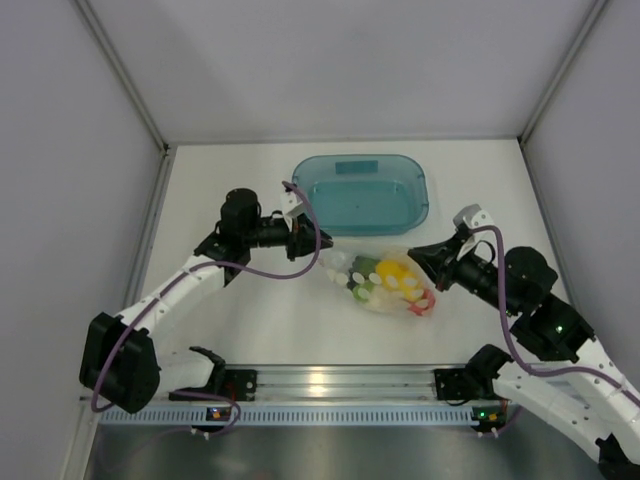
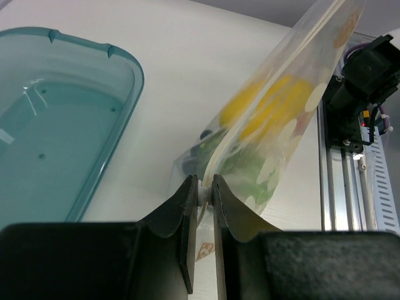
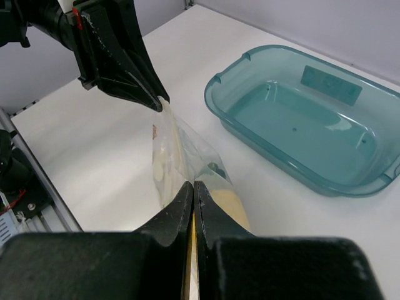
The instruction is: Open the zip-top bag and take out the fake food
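Observation:
The zip-top bag (image 1: 382, 279) is a clear crinkly pouch stretched between my two grippers near the table's middle. Inside it the fake food shows: a yellow fruit (image 1: 392, 270), green and white pieces (image 1: 362, 280) and something red (image 1: 422, 303). My left gripper (image 1: 316, 250) is shut on the bag's left end; in the left wrist view (image 2: 205, 185) the jaws pinch the white zip strip, with the bag (image 2: 281, 106) rising beyond. My right gripper (image 1: 420, 262) is shut on the bag's right end; the right wrist view (image 3: 192, 185) shows the bag (image 3: 178, 150) running to the left gripper (image 3: 159, 103).
A translucent teal tray (image 1: 362, 192) stands just behind the bag, empty; it also shows in the left wrist view (image 2: 56, 119) and the right wrist view (image 3: 312, 125). A metal rail (image 1: 330, 385) runs along the near edge. White walls enclose the table.

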Available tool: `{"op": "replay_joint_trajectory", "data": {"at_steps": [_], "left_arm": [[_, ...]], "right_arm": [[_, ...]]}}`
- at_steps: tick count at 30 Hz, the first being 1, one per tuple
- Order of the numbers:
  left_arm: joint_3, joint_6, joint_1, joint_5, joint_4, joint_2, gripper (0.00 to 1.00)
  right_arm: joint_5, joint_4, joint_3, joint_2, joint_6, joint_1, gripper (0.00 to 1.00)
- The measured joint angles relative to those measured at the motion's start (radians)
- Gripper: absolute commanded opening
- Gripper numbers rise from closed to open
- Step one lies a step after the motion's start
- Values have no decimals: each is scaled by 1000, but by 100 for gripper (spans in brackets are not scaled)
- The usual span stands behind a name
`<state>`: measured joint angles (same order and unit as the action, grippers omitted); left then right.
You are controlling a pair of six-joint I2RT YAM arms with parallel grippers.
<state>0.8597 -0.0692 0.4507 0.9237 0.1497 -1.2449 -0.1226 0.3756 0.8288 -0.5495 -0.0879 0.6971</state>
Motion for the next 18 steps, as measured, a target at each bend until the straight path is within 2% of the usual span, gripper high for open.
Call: {"op": "replay_joint_trajectory", "data": {"at_steps": [9, 18], "left_arm": [[-103, 53, -48, 0, 33, 8, 0], [-165, 71, -81, -14, 45, 50, 0]], "right_arm": [[47, 117, 3, 93, -13, 0, 0], [58, 142, 3, 105, -21, 0, 0]]}}
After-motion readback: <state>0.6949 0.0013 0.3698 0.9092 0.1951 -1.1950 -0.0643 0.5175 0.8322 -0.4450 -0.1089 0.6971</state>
